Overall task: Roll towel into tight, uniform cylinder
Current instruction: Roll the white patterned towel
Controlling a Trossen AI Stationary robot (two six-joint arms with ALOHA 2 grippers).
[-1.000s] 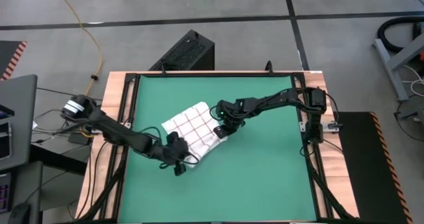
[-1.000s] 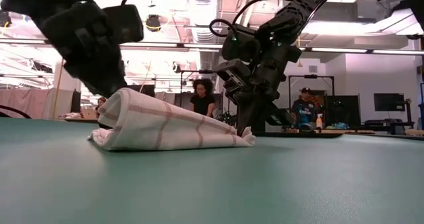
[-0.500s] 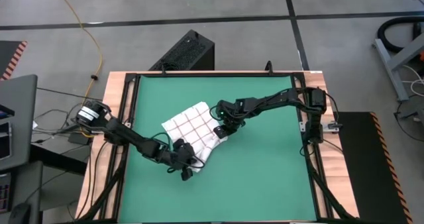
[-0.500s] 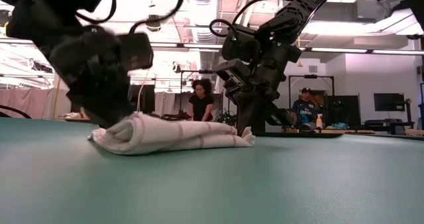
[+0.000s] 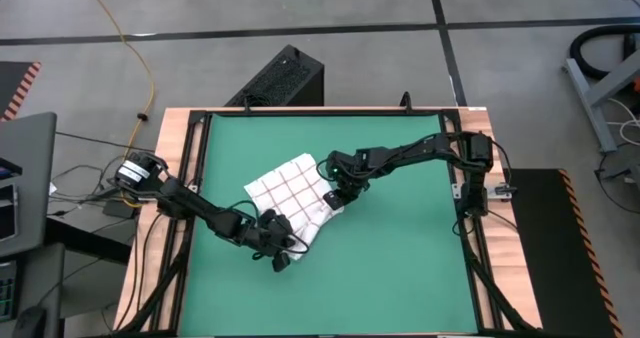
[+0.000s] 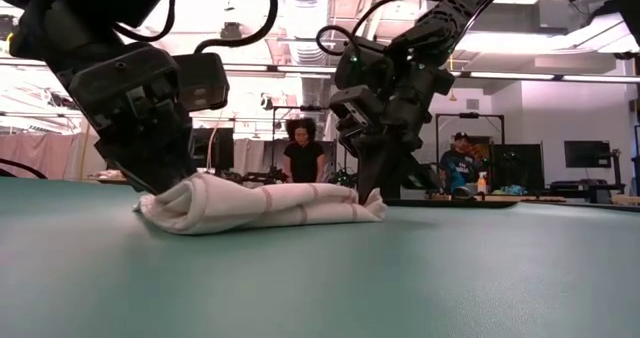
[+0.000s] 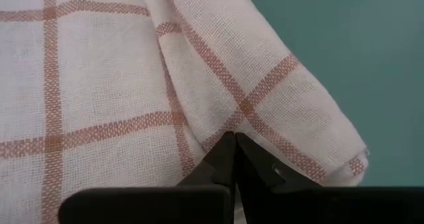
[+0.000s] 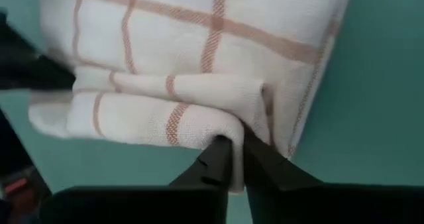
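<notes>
The towel (image 5: pixel 290 193), white with thin red-brown grid lines, lies partly rolled on the green mat (image 5: pixel 400 268); in the low view the towel (image 6: pixel 270 203) is a low, flattish bundle. My left gripper (image 5: pixel 280 246) (image 6: pixel 165 183) (image 7: pixel 235 141) is at the bundle's near-left end, shut on the cloth. My right gripper (image 5: pixel 335 196) (image 6: pixel 372 190) (image 8: pixel 237 144) is at the opposite end, toward the table's right, with a slim gap between its fingers and cloth in it. My left gripper has its shut fingertips on a folded edge (image 7: pixel 228 128) at the towel's near-left end, coming slanting down from the table's left. That end rests on the mat. How many layers are between the fingers cannot be seen. My right gripper pinches a rolled fold (image 8: pixel 245 118) at the towel's right end between its two fingertips, slanting down from the table's right. The cloth there is several layers thick. That end lies on the mat, slack.
The mat is bordered by a wooden and black frame (image 5: pixel 190 178). A black box (image 5: pixel 285 78) sits on the floor beyond the far edge. Bare mat lies to the right and toward the near edge. People (image 6: pixel 303 148) stand in the room behind.
My left gripper has sunk toward the mat and shifted slightly toward the near right, staying shut. The towel's near-left end, raised a second ago, now lies low on the mat, and the bundle is flatter. The right end stayed where it was.
</notes>
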